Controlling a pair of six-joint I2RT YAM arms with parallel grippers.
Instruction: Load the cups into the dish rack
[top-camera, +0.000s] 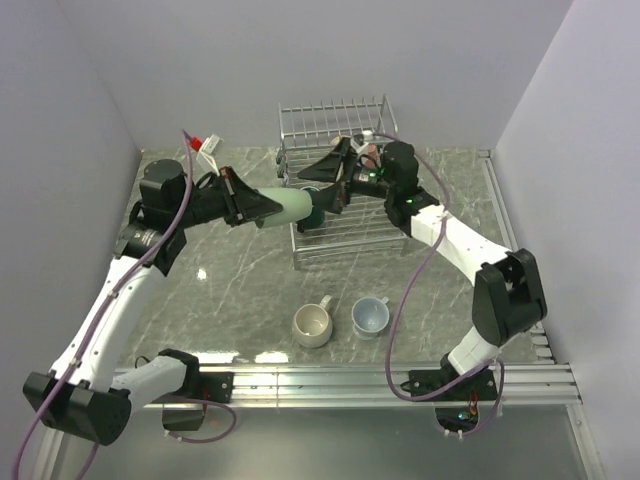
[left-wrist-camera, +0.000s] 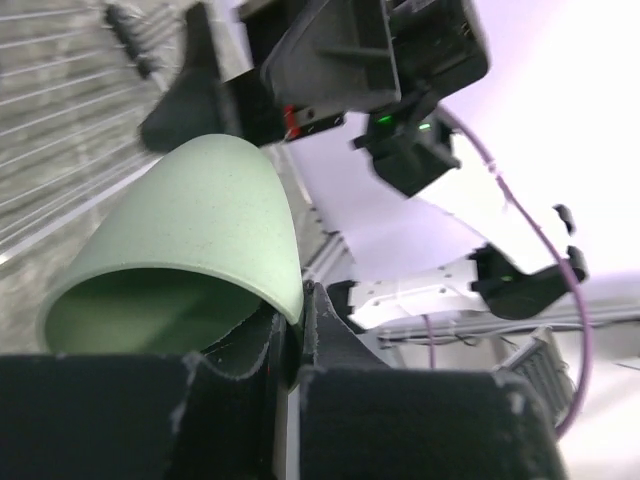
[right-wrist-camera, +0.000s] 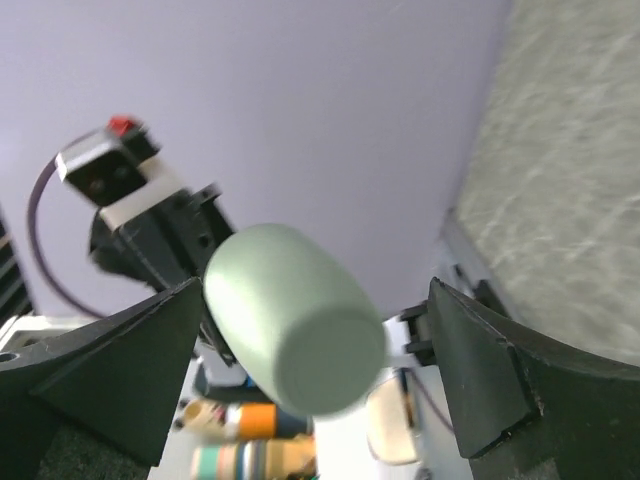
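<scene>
One rectangular silver wire dish rack (top-camera: 335, 118) stands at the upper centre of the top view. Three cups show plainly there: one light green ceramic cup (top-camera: 292, 207) at the centre, and one beige ceramic mug (top-camera: 312, 324) and one pale blue-white ceramic mug (top-camera: 369, 316) at the lower centre. Any mugs inside the rack are too hidden to count. There are two white-and-black robot arms, the left arm (top-camera: 110, 300) and the right arm (top-camera: 465, 248). There are two black grippers, the left gripper (top-camera: 270, 208) and the right gripper (top-camera: 336, 183). There is one marbled grey table (top-camera: 230, 285).

The light green cup (top-camera: 290, 207) hangs sideways at the dish rack (top-camera: 335, 118); beige mug (top-camera: 312, 324), pale blue mug (top-camera: 368, 316) stand upright.
</scene>
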